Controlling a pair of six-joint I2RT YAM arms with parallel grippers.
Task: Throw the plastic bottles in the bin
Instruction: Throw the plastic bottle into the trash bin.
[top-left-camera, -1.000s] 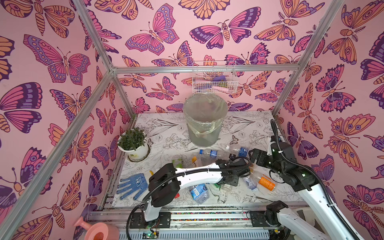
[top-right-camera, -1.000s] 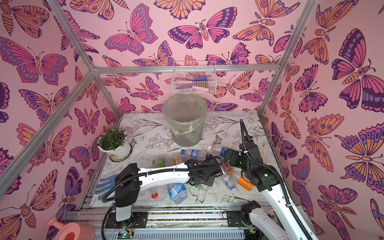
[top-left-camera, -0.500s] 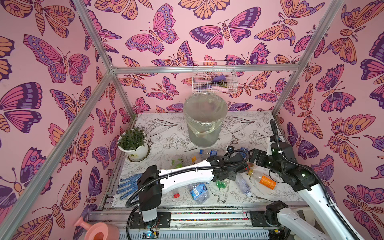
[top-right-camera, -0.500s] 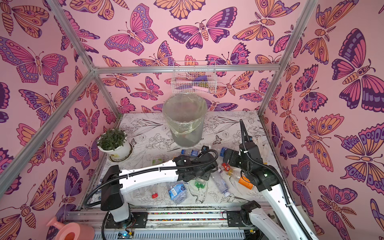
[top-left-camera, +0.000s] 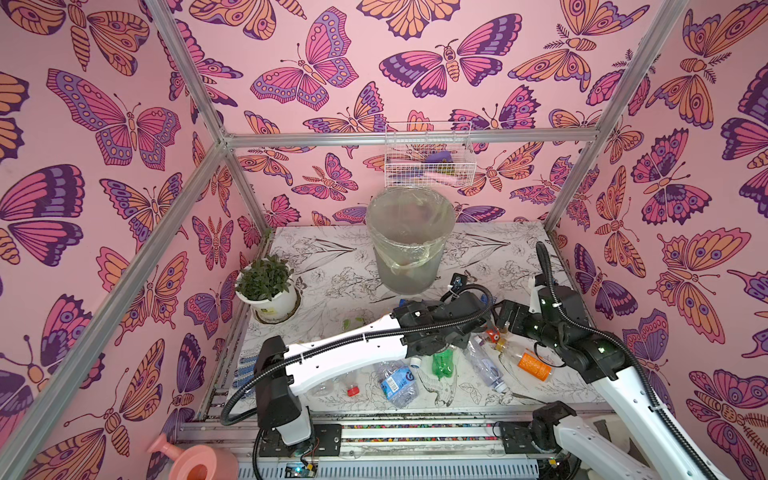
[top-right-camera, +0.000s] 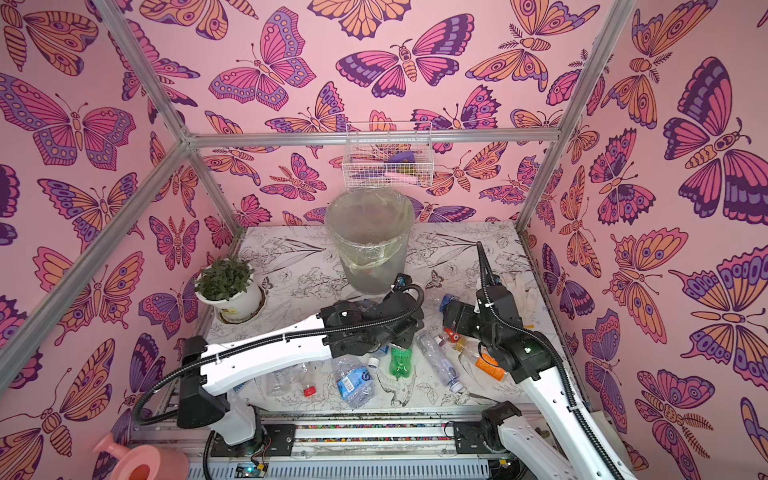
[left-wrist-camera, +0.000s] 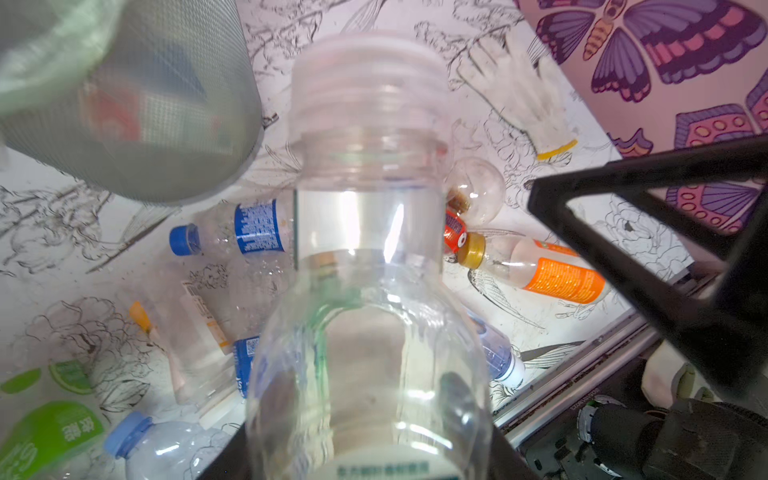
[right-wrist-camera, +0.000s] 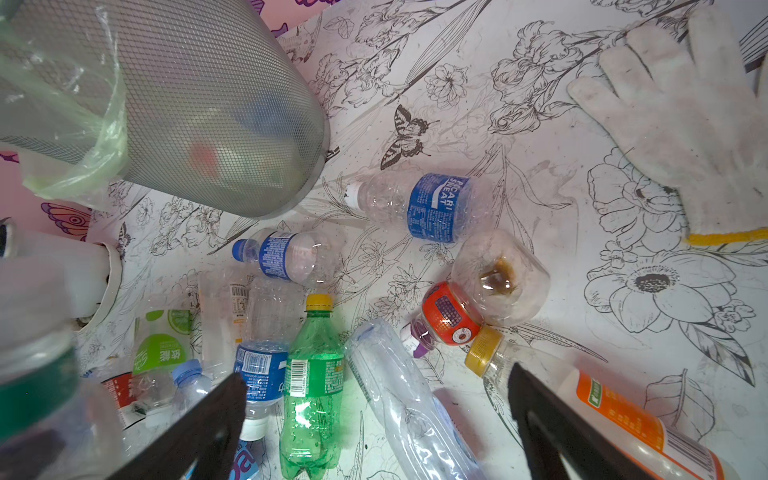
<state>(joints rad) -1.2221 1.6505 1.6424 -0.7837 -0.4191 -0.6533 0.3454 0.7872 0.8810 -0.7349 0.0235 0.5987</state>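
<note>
My left gripper (left-wrist-camera: 365, 419) is shut on a clear plastic bottle (left-wrist-camera: 365, 232) with a white cap, held up off the floor. In both top views that gripper (top-left-camera: 478, 309) hangs just in front of the bin (top-left-camera: 409, 237), a mesh bucket lined with a greenish bag (right-wrist-camera: 187, 104). My right gripper (right-wrist-camera: 374, 399) stands open with nothing between its fingers. It hovers over a crushed clear bottle (right-wrist-camera: 399, 395) and a green bottle (right-wrist-camera: 311, 374). Several other bottles lie on the floral floor, among them an orange-label one (top-left-camera: 528, 363) and a blue-label one (right-wrist-camera: 436, 208).
A white flowerpot with a plant (top-left-camera: 268, 291) stands at the left. A white glove (right-wrist-camera: 685, 124) lies at the back right, and a blue glove (top-left-camera: 243, 365) is half hidden by the left arm. A wire basket (top-left-camera: 428, 160) hangs above the bin. A clear bottle with a red cap (top-left-camera: 353, 390) lies near the front.
My left arm has lifted the clear bottle off the pile and carried it back toward the bin. The right arm has barely moved and stays open.
</note>
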